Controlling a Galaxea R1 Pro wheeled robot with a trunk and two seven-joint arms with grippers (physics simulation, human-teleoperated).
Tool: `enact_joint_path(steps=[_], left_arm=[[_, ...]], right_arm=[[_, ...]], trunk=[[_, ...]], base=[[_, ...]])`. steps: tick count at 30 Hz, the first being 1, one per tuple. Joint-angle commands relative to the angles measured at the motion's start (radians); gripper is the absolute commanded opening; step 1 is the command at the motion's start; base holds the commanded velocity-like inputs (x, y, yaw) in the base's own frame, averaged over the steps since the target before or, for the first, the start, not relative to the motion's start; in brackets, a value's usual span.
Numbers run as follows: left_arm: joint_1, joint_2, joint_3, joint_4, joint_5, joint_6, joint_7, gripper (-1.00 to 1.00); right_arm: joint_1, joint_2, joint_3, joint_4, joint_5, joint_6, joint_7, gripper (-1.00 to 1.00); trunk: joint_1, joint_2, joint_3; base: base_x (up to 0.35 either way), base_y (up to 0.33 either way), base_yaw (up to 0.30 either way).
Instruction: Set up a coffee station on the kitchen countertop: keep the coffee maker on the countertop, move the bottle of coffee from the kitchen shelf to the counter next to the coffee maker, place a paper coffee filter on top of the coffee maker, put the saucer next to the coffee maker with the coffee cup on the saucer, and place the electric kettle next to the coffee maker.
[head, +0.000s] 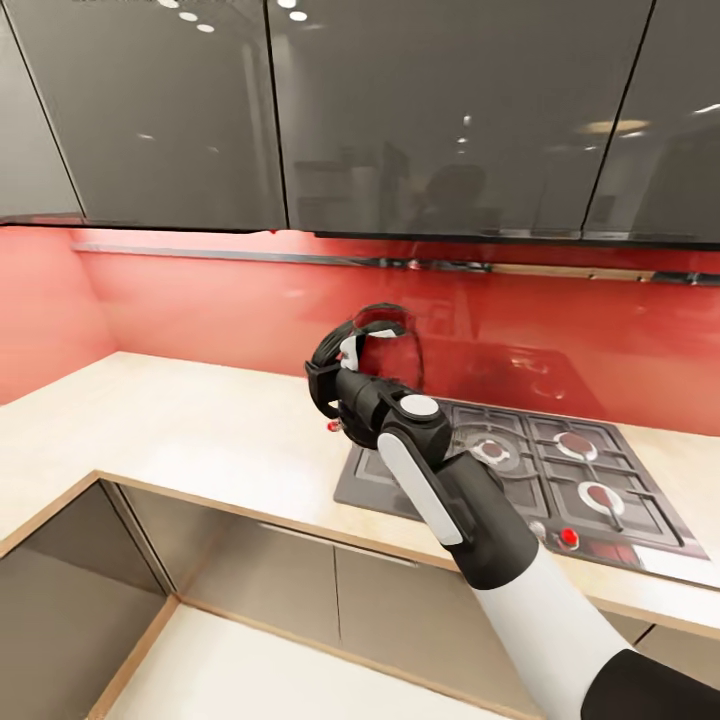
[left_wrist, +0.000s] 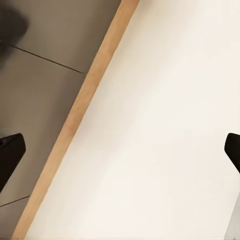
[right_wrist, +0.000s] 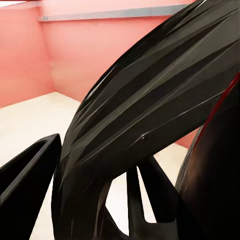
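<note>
1. No readable brand, label or writing anywhere.
2. Nearest the robot: grey cabinets (head: 250, 570) under the kitchen countertop (head: 190, 430), which has a wood-coloured edge.
3. The right arm (head: 470, 510) reaches over the countertop's front edge toward the hob (head: 540, 470), blocking the hob's near-left corner.
4. The right gripper (head: 335, 385) is clamped on the black loop handle of the electric kettle (head: 385, 335). The kettle sits at the hob's left edge; whether it is lifted or resting, cannot tell.
5. Right wrist view: the kettle handle (right_wrist: 150, 100) sits right against the camera, with a black finger (right_wrist: 25, 175) beside it.
6. Left wrist view: the left gripper (left_wrist: 120, 150) has its jaws wide apart, holding nothing, over bare floor by the wooden strip under the cabinets.
7. Behind the hob: red backsplash (head: 200, 300), then glossy dark wall cabinets (head: 420, 110) above.
</note>
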Motion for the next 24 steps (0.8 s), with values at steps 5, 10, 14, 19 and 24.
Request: enact_joint_path(steps=[5, 10, 14, 19, 24], left_arm=[[-0.001, 0.000, -0.008, 0.001, 0.009, -0.003, 0.002, 1.00], [-0.001, 0.000, -0.008, 0.001, 0.009, -0.003, 0.002, 1.00], [-0.001, 0.000, -0.009, 0.001, 0.009, -0.003, 0.002, 1.00], [-0.001, 0.000, -0.009, 0.001, 0.009, -0.003, 0.002, 1.00], [-0.001, -0.001, -0.009, 0.001, 0.009, -0.003, 0.002, 1.00]], right_arm=[[-0.001, 0.003, 0.001, -0.001, -0.008, 0.004, -0.012, -1.00], [-0.001, 0.005, 0.002, -0.001, -0.008, 0.006, -0.012, -1.00], [-0.001, 0.005, 0.002, -0.002, -0.008, 0.006, -0.012, -1.00], [-0.001, 0.005, 0.001, -0.003, -0.007, 0.006, -0.012, -1.00], [-0.001, 0.005, 0.001, -0.003, -0.007, 0.006, -0.012, -1.00]], trunk=[[0.001, -0.002, -0.002], [0.001, -0.002, -0.003], [0.001, -0.002, -0.004], [0.001, -0.002, -0.006], [0.001, -0.002, -0.008]], base=[[0.000, 0.000, 0.277], [0.000, 0.000, 0.277], [0.000, 0.000, 0.277], [0.000, 0.000, 0.277], [0.000, 0.000, 0.277]])
